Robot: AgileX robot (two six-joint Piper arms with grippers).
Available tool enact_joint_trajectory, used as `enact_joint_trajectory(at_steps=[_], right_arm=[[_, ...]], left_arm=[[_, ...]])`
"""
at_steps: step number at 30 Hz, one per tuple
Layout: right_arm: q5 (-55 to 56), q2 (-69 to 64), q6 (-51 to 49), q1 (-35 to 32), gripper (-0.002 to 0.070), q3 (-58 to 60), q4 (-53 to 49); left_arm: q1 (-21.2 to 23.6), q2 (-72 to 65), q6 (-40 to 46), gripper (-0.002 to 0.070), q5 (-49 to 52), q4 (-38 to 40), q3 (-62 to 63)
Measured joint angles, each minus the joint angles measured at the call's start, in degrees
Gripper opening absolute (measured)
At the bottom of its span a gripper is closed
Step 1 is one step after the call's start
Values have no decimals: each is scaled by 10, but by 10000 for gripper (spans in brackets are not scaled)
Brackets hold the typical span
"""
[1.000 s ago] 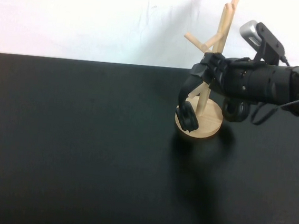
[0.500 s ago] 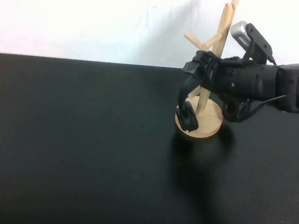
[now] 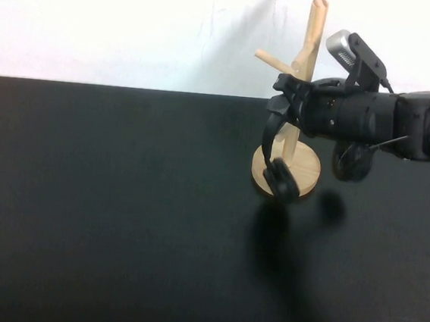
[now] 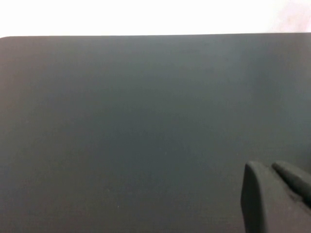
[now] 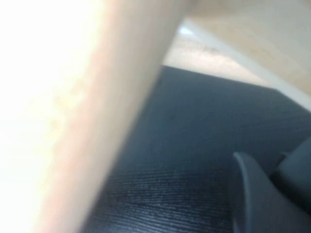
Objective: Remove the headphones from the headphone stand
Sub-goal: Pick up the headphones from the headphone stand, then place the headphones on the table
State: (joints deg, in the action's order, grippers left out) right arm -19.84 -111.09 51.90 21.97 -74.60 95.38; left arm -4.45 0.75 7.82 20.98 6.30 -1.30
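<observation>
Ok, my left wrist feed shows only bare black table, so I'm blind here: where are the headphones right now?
Observer: The headphones hang by their headband from the right end effector, close beside the stand.
Operator: Are they clear of it?
Observer: Can't tell; one ear cup dangles in front of the round base, the other sits under the right arm.
Operator: And my left arm?
Observer: The left end effector sits low at the table's near left corner, far from the stand.

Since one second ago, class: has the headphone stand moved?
Yes. The headphone stand has straightened upright against the table's back edge, as the right gripper holds the headphones.
</observation>
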Motion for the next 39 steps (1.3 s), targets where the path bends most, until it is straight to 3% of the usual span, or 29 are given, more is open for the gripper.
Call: enact_joint_trajectory(at_steps=[13,30,34,39], right_arm=[[-11,38,-3,6,57,5,-38],[-15,194,-16,6,57,106,-103],[-25,247,-65,6,57,127,-163],[-89,291,-234,6,57,149,-352]], left_arm=[[0,0,0,-4,0,0,0],[0,0,0,-4,0,0,0],[0,0,0,-4,0,0,0],[0,0,0,-4,0,0,0]])
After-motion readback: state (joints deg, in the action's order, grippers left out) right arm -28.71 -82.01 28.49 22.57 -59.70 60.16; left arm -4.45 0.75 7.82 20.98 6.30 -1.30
